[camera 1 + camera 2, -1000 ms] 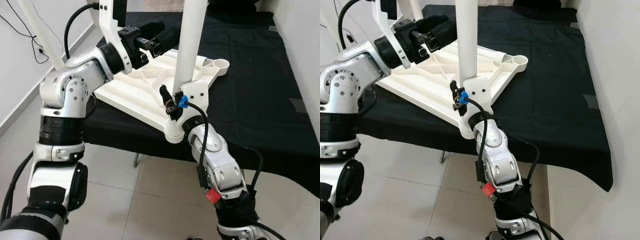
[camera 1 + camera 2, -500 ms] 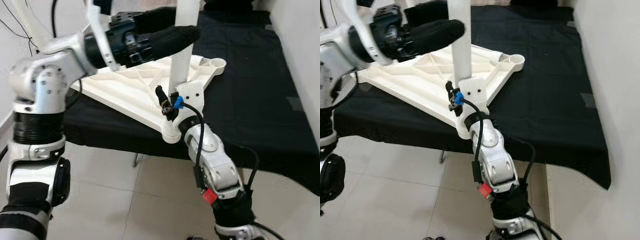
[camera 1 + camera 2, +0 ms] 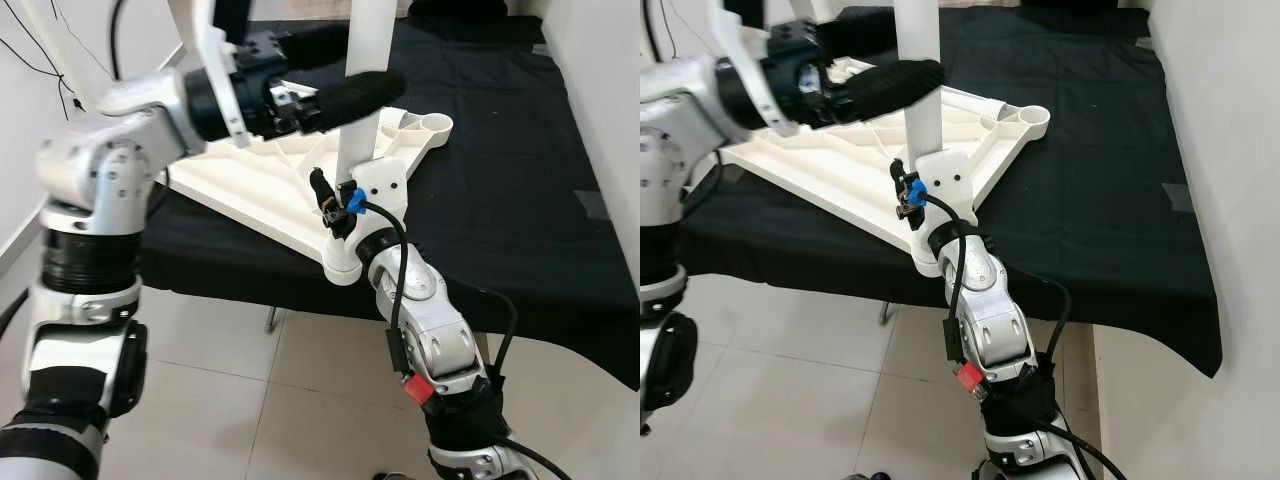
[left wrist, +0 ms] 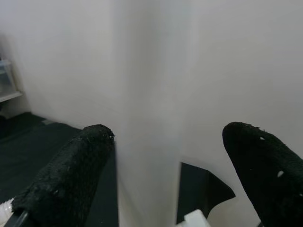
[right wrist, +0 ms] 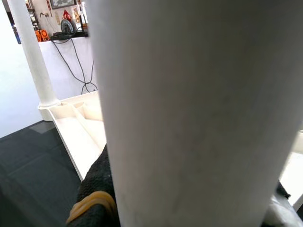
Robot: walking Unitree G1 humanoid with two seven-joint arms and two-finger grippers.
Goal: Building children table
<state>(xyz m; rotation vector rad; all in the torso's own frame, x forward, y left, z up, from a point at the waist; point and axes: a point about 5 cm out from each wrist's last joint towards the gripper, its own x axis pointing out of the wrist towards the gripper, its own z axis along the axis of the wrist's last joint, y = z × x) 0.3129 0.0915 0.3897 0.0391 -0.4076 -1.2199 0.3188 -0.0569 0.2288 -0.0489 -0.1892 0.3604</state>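
The white table top lies upside down on a black-covered bench. A white table leg stands upright at its near corner. My right gripper is shut on the leg low down, with black pads pressed against it; in the eye views one black finger shows left of its white wrist mount. My left gripper is open higher up the same leg, one finger in front of it and one behind. The left wrist view has the leg between the two spread fingers.
Another white leg stands at the table top's far left corner. An empty round socket sits at the right corner. The black bench extends right. Tiled floor lies below, with a white wall along the left.
My left gripper has swung right from the table top's left side to the upright leg, and its fingers now straddle it. The right gripper keeps its hold.
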